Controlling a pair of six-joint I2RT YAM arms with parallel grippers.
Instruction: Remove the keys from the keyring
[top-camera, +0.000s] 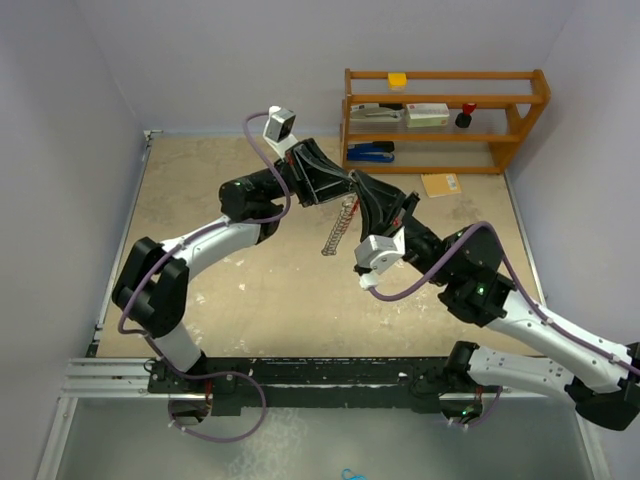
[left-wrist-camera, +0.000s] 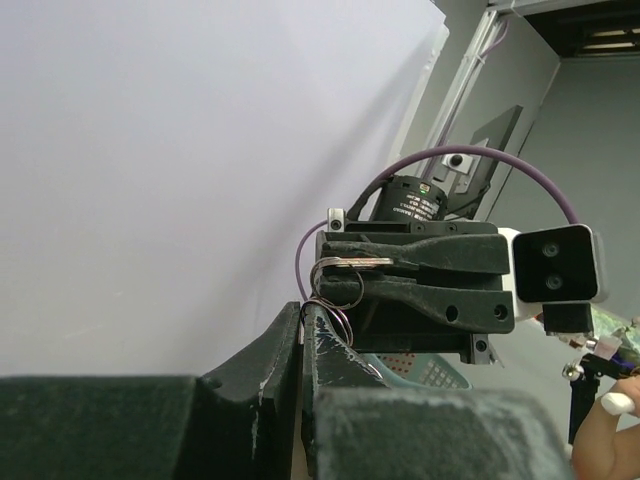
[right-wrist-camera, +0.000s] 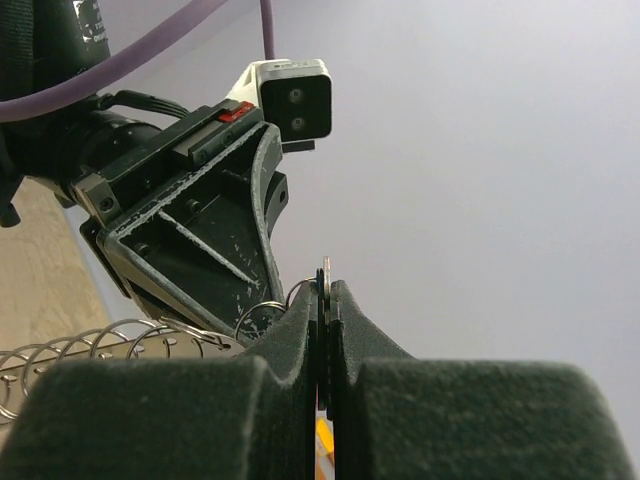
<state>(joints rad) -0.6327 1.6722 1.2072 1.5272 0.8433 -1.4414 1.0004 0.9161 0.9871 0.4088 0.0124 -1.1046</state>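
Two arms meet nose to nose above the middle of the tan table (top-camera: 250, 300), and the task's things hang between them, clear of the surface. The left gripper (left-wrist-camera: 303, 318) has its black jaws pressed together on the thin silver wire loop of the keyring (left-wrist-camera: 336, 288). The right gripper (right-wrist-camera: 325, 300) is likewise closed, pinching a small flat silver metal key (left-wrist-camera: 358, 262) between its jaws, with the blade lying along them, as the left wrist view shows. From the loop a small notebook with a silvery spiral binding dangles toward the table, just to the near left of the meeting point.

Holding everything aloft looks deliberate. With the loop fixed by one arm and the key by the other, the key can be worked round the split wire without the table in the way, and the notebook's weight drops it clear of the jaws. The opposed grips also give each arm something firm to pull against.

The key appears threaded on the loop, so I judge the removal not yet done. Whether more keys sit on the loop I cannot tell. The thin wire could slip from the left jaws under a pull.

At the far right stands a wooden shelf unit (top-camera: 445, 120) holding a blue stapler (top-camera: 372, 152), well apart from the work.
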